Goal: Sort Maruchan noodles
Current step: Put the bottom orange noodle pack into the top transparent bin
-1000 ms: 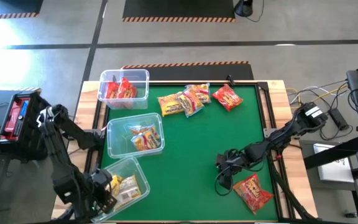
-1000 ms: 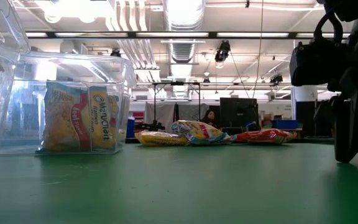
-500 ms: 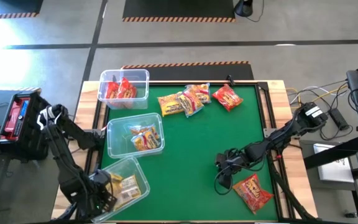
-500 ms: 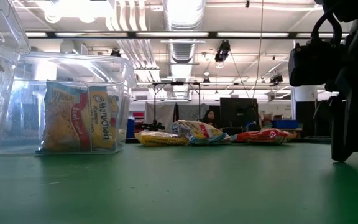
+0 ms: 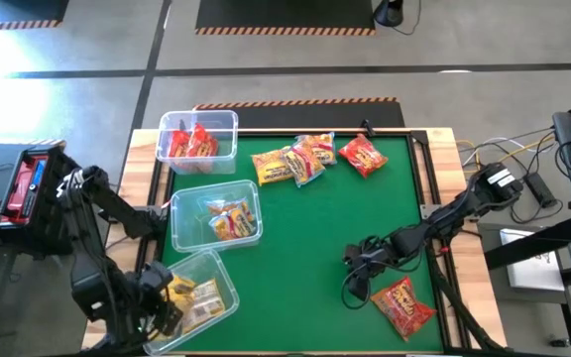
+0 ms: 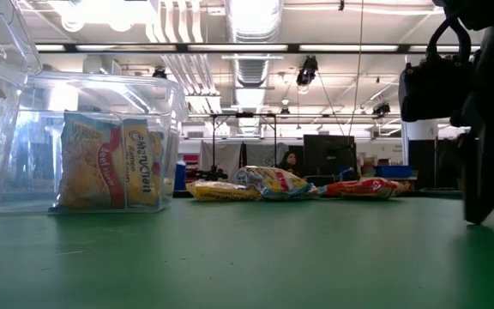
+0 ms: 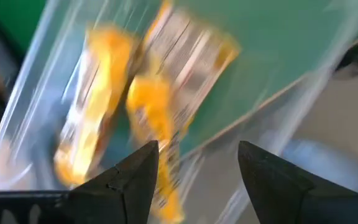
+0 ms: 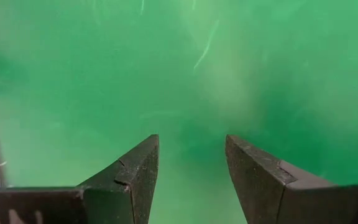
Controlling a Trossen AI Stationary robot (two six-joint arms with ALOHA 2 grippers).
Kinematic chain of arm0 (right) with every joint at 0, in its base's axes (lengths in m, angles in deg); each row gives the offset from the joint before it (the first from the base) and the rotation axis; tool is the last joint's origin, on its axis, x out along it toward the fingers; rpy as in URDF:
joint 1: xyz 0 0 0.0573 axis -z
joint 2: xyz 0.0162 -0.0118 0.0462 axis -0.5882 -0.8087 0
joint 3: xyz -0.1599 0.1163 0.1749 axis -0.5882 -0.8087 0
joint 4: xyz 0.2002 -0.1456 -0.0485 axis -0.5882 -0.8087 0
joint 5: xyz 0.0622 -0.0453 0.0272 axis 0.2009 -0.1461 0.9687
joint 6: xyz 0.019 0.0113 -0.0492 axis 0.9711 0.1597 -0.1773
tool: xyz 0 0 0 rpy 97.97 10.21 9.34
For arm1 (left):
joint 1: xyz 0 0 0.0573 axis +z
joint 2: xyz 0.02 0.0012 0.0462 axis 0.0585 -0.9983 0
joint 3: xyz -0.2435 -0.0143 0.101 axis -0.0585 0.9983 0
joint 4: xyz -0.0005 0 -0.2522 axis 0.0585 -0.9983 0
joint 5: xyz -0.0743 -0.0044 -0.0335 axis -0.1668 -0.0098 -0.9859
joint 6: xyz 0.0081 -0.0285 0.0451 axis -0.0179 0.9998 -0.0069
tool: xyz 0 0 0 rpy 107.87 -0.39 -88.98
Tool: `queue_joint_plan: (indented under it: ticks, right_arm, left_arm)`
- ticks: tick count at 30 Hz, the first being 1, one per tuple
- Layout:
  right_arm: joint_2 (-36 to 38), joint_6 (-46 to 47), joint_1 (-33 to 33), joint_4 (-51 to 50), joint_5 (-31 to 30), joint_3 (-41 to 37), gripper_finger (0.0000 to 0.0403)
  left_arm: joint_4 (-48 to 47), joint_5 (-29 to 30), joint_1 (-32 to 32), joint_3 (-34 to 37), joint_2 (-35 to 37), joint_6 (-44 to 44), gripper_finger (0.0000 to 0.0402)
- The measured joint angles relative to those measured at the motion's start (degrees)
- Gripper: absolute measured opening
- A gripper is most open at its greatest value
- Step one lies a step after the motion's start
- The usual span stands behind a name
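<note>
Three clear bins stand along the table's left side. The far one (image 5: 198, 137) holds red Maruchan noodles, the middle one (image 5: 216, 216) orange-and-blue packets, and the near one (image 5: 194, 296) yellow packets (image 7: 148, 106). My left gripper (image 5: 155, 297) (image 7: 197, 168) hangs open above the near bin's left part, touching nothing. A yellow (image 5: 274, 167), two overlapping orange-and-blue (image 5: 311, 153) and a red packet (image 5: 363, 156) lie at the far side of the green mat. Another red packet (image 5: 402, 305) lies near the front right. My right gripper (image 5: 360, 268) (image 8: 191, 155) is open, low over the mat just left of it.
The green mat's middle (image 5: 305, 238) is bare. A raised frame (image 5: 426, 198) borders the mat, with cables and gear beyond the right edge (image 5: 523, 183). In the low view the right gripper (image 6: 483, 193) fills the right side, and the loose packets (image 6: 273, 182) lie far back.
My left arm has risen above the near bin, and the yellow packets stay lying inside it.
</note>
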Motion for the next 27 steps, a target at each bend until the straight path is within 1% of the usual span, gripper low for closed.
queue_joint_plan:
  ticks: [3,7,9,11,14,17,22,27]
  right_arm:
    - [1.38,3.31,-0.04,0.04,5.24,0.00,0.0176]
    - [3.50,8.82,-0.22,0.27,14.71,0.00,0.0176]
    - [4.70,12.09,-0.70,0.63,20.40,0.00,0.0176]
    - [6.12,15.13,-1.50,0.64,26.11,0.00,0.0176]
    - [8.60,19.47,-3.36,0.75,32.01,0.02,0.0176]
    - [10.44,24.51,-5.95,-0.13,35.20,0.02,0.0176]
    - [11.25,31.39,-10.05,-2.71,36.92,0.02,0.0176]
    - [11.04,32.99,-12.68,-7.85,37.27,0.02,0.0176]
  left_arm:
    - [-1.03,10.13,0.03,-1.53,0.04,1.31,0.0203]
    - [0.21,25.87,1.00,-1.71,-0.14,1.37,0.0203]
    - [0.64,31.06,1.96,-1.49,-0.23,0.86,0.0203]
    - [0.95,34.13,3.34,-1.35,-0.48,-0.32,0.0203]
    - [1.31,36.77,5.16,-1.22,-0.96,-3.55,0.0204]
    - [2.14,37.67,6.90,-1.20,-1.75,-6.71,0.0204]
    - [5.34,38.63,8.94,-1.17,-3.40,-12.70,0.0204]
    - [7.87,38.65,10.72,-1.11,-4.22,-17.38,0.0204]
